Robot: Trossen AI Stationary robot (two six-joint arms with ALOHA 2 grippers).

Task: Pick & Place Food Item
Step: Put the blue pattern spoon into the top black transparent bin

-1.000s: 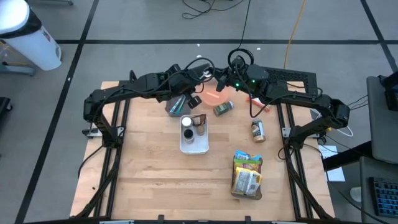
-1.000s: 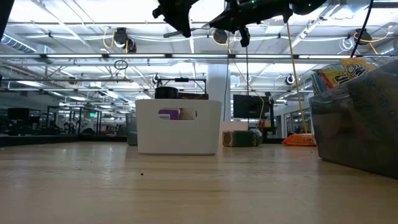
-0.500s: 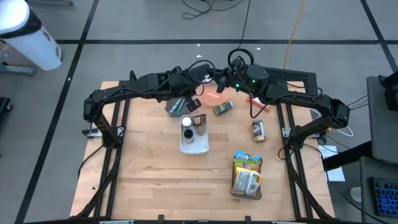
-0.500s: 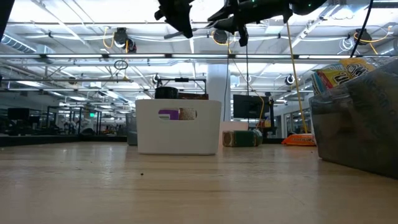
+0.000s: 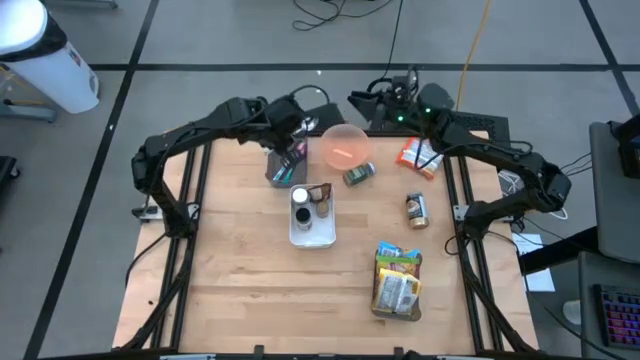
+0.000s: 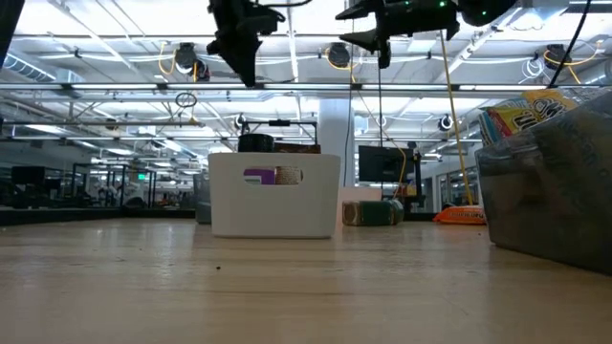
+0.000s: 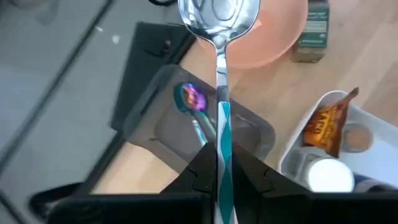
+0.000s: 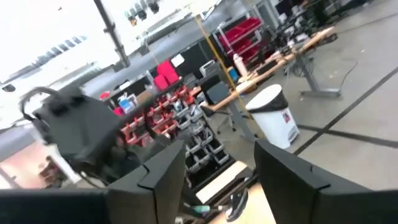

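Observation:
My left gripper (image 7: 221,155) (image 5: 293,152) is shut on a metal spoon (image 7: 217,37) with a teal-striped handle. It hangs above a clear container (image 5: 282,172) at the table's far side, and the spoon's bowl reaches toward a pink bowl (image 5: 346,146). A second, purple-tinted spoon (image 7: 193,99) lies in the container. My right gripper (image 8: 214,180) (image 5: 363,100) is open with nothing between its fingers, high up beyond the table's far edge and pointing into the room. A green spice jar (image 5: 358,174), a can (image 5: 414,210) and an orange packet (image 5: 418,157) lie on the table. My left gripper pinches the spoon's teal-striped handle (image 7: 222,134) between its two fingers. The handle runs along the fingers and the spoon's bowl (image 7: 217,15) sticks out ahead of them. The fingers slant downward. The spoon is lifted clear, above the clear container and the pink bowl's rim.
A white bin (image 5: 325,237) holding jars and a brown packet stands mid-table, near the clear container. Bright snack bags (image 5: 398,282) lie at the near right. A dark keyboard-like slab (image 5: 470,125) lies past the far right corner.
The two grippers, close together over the pink bowl a second ago, have parted. My left gripper has swung toward the table's left with the spoon and tipped further down, over the clear container. My right gripper has drawn back up and past the far edge.

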